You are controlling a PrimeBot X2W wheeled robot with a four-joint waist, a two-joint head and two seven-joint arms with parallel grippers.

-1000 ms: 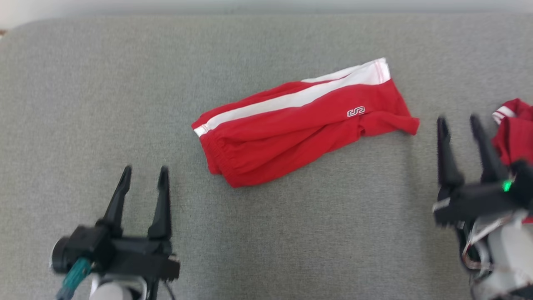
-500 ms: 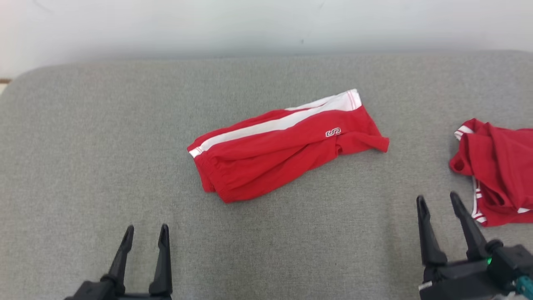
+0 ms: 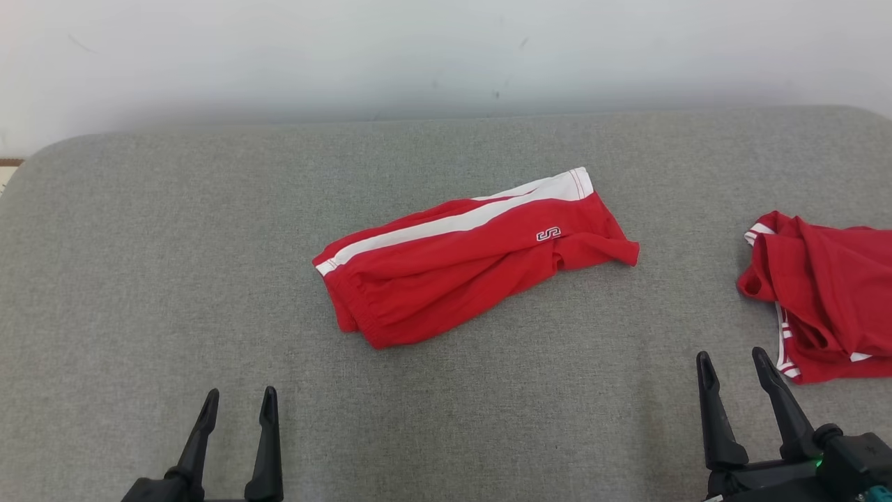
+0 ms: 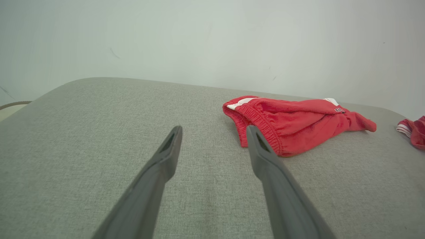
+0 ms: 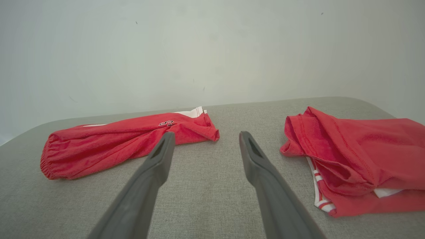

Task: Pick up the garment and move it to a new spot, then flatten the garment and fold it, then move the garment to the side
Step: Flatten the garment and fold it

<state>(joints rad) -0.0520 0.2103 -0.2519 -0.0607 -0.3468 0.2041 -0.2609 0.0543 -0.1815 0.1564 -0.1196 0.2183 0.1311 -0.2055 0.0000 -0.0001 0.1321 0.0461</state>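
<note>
A pair of red shorts with a white side stripe, the garment point(image 3: 460, 272), lies folded and slanted in the middle of the grey padded surface point(image 3: 139, 279). Its elastic waistband faces the left wrist view point(image 4: 298, 122), and its logo end faces the right wrist view point(image 5: 116, 139). My left gripper point(image 3: 240, 394) point(image 4: 214, 129) is open and empty at the lower left, well short of the waistband. At the lower right my right gripper point(image 3: 732, 355) point(image 5: 207, 134) is open too, with nothing in it, between the shorts and a second red piece.
A second red garment with white trim point(image 3: 829, 293) point(image 5: 358, 149) lies bunched at the right edge, close to my right gripper. A pale wall point(image 3: 446, 56) runs behind the surface, whose rounded corner point(image 3: 42, 160) is at the far left.
The head camera has tilted up, bringing the wall into view. Both grippers drew back toward the near edge and stayed open. The shorts have not moved on the surface.
</note>
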